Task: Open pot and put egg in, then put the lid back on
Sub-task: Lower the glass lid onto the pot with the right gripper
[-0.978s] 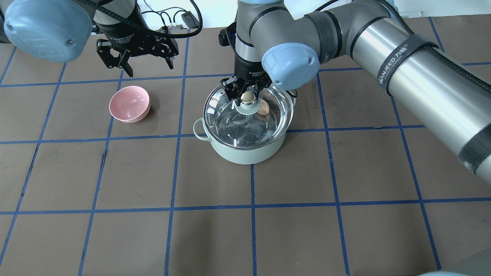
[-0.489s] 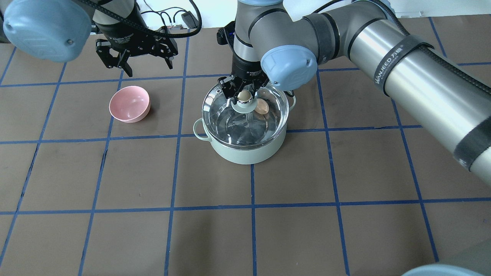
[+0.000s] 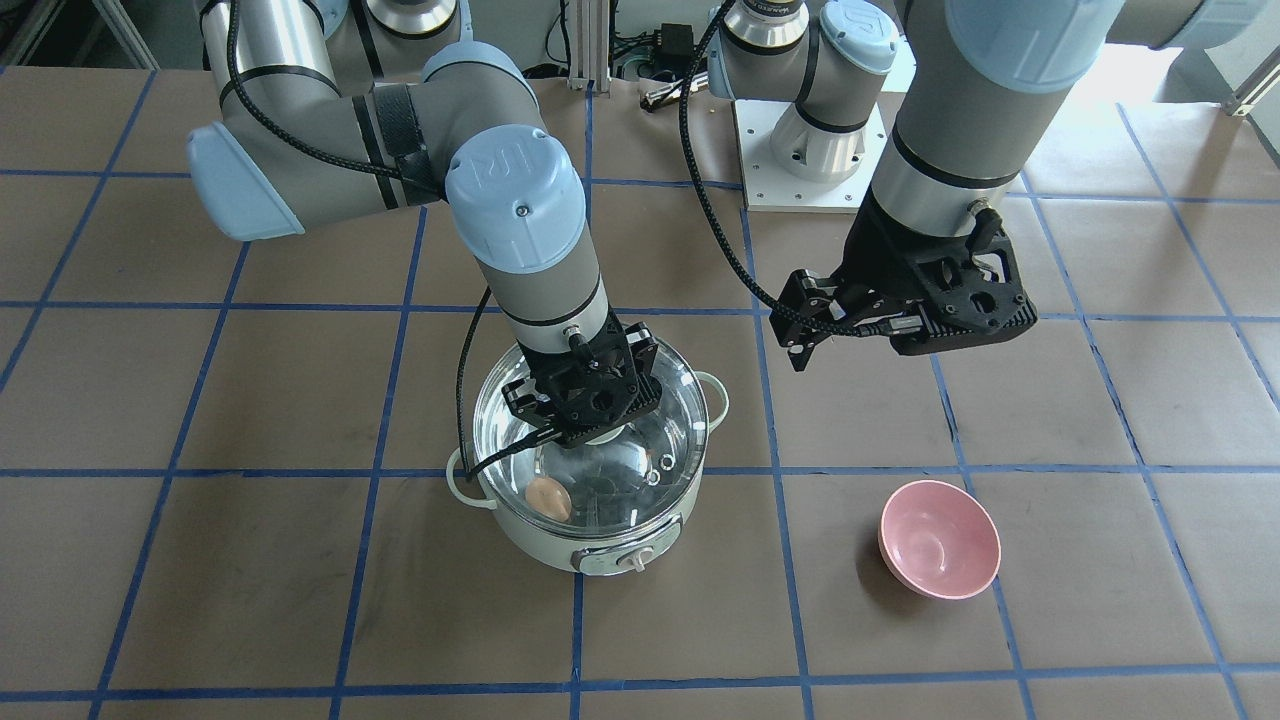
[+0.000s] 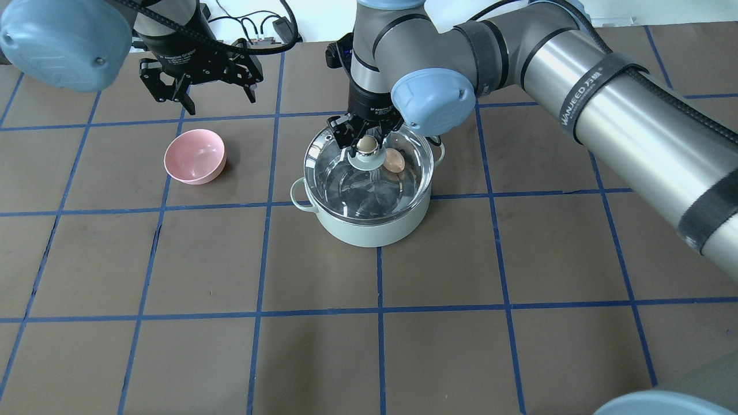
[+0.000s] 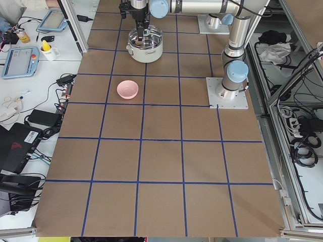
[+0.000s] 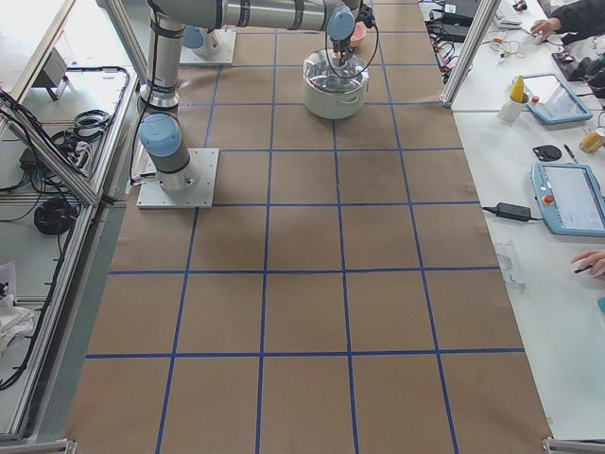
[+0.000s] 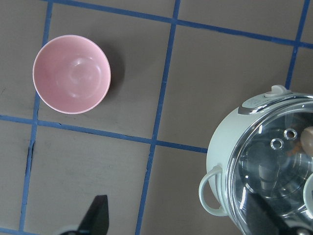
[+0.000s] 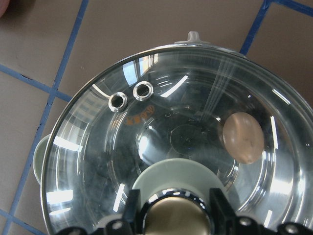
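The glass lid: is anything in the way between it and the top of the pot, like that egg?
Nothing visible does. The lid, gripped by the right gripper, sits on or just above the rim of the pot. The egg lies low inside it, under the glass; the pink bowl stands apart.

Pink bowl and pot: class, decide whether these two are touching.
Apart. The left wrist view shows a stretch of bare table between the pink bowl and the pot.
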Action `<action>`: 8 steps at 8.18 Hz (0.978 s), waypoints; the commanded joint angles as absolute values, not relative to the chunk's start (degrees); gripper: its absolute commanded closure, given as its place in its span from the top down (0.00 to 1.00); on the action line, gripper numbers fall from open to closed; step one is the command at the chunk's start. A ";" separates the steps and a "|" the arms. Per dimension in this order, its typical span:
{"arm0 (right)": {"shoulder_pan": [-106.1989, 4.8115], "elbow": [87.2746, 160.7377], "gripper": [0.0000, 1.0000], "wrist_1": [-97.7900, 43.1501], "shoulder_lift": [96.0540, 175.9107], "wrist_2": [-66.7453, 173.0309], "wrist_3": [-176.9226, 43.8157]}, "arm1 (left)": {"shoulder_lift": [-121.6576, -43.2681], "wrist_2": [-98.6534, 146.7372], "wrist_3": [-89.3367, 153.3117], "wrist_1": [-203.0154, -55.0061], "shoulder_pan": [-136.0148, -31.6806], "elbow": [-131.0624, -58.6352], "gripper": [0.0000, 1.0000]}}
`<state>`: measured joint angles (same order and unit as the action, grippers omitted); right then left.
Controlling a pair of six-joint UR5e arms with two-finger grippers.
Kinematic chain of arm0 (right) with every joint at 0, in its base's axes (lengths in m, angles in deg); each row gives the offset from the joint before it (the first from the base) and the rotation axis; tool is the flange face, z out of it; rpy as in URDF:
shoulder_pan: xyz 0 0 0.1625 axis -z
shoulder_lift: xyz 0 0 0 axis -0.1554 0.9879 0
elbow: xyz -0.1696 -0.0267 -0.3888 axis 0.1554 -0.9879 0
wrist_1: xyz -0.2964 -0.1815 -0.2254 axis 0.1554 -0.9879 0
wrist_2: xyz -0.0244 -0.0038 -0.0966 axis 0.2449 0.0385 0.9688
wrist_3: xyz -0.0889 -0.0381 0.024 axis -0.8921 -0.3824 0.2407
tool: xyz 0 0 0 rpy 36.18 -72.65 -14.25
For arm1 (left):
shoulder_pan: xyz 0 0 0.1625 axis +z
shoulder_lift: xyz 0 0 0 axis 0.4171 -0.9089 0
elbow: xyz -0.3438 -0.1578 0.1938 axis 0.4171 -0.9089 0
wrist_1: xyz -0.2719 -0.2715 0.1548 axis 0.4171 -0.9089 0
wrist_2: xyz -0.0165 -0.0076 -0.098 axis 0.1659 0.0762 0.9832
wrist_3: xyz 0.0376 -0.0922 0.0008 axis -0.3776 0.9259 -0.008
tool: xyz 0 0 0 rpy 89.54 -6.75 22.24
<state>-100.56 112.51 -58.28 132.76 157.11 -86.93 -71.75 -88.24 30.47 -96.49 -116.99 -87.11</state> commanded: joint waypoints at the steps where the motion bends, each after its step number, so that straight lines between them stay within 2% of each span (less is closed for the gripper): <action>1: -100.49 112.40 0.00 -58.41 132.53 157.11 -87.01 | -71.75 -88.19 30.44 -96.49 -116.85 -87.11 1.00; 8: -100.49 112.57 0.00 -60.70 131.83 157.02 -86.22 | -71.75 -88.19 30.35 -96.49 -116.85 -87.11 1.00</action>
<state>-100.49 112.46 -60.66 131.72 157.03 -86.45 -71.74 -88.19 30.35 -96.49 -116.85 -87.15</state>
